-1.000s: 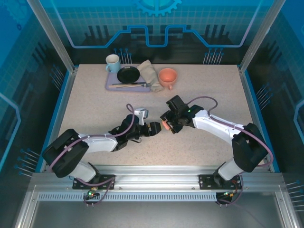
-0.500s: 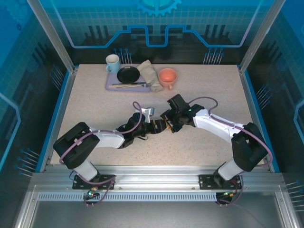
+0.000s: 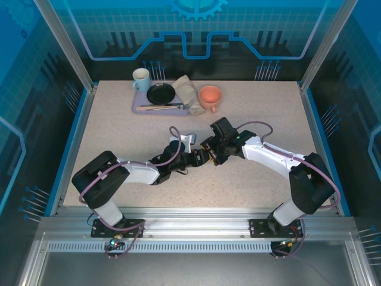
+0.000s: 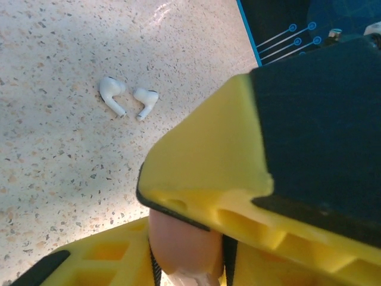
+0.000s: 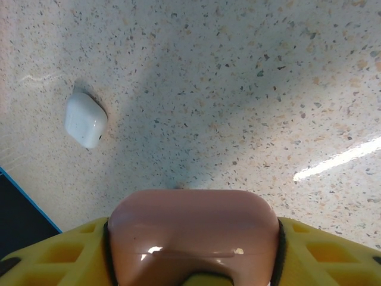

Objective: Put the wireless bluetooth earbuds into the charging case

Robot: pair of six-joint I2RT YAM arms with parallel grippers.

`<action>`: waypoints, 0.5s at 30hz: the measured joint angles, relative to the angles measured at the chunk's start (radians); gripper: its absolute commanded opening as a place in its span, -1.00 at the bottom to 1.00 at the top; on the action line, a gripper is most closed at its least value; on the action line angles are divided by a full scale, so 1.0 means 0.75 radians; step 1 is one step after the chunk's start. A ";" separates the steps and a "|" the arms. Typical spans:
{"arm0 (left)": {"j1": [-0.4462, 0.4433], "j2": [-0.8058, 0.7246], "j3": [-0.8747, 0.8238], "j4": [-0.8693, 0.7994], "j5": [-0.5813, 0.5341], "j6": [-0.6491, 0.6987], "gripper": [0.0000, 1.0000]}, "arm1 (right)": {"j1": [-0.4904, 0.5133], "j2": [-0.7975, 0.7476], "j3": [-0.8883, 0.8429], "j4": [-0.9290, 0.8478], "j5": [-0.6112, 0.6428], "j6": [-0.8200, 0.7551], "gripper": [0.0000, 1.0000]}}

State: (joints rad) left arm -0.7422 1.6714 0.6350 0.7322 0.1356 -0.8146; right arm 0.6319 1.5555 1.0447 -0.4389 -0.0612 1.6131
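Observation:
My right gripper (image 5: 193, 253) is shut on the salmon-pink charging case (image 5: 193, 220), whose lid seam looks closed. My left gripper (image 4: 189, 256) meets it head-on. Between the left gripper's black pads sits a rounded pink end (image 4: 181, 235), apparently the same case. From above, the left gripper (image 3: 201, 158) and the right gripper (image 3: 212, 155) touch tip to tip at mid-table. Two white earbuds (image 4: 112, 94) (image 4: 146, 100) lie side by side on the speckled table. A closed white case (image 5: 85, 119) lies apart on the table. Pink earbuds are out of view.
A lilac tray (image 3: 138, 108) at the back holds a mug (image 3: 141, 78), a black plate (image 3: 161, 93) and a folded cloth (image 3: 186, 90). An orange cup (image 3: 209, 96) stands beside it. The blue table edge (image 5: 18, 205) is near the white case.
My left arm has reached rightward until its gripper meets the right one, and its jaws have closed in on the pink piece. The right arm has stayed put.

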 measured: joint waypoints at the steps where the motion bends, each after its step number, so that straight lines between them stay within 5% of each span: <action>1: 0.000 0.002 0.003 -0.001 -0.001 -0.001 -0.48 | -0.002 0.000 -0.001 0.004 0.000 0.000 0.01; 5: 0.001 0.019 0.021 -0.008 -0.002 -0.016 -0.61 | -0.014 0.000 -0.013 0.023 0.000 0.004 0.06; 11: 0.001 0.022 0.039 -0.030 -0.002 -0.020 -0.87 | -0.023 -0.002 -0.027 0.050 -0.005 0.003 0.59; 15: 0.001 0.020 0.042 -0.048 -0.002 -0.007 -0.92 | -0.068 -0.050 -0.048 0.075 -0.010 -0.031 0.70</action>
State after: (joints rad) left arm -0.7418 1.6867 0.6662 0.6964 0.1341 -0.8200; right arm 0.5812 1.5181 1.0088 -0.3828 -0.0685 1.5902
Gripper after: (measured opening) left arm 0.239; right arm 0.840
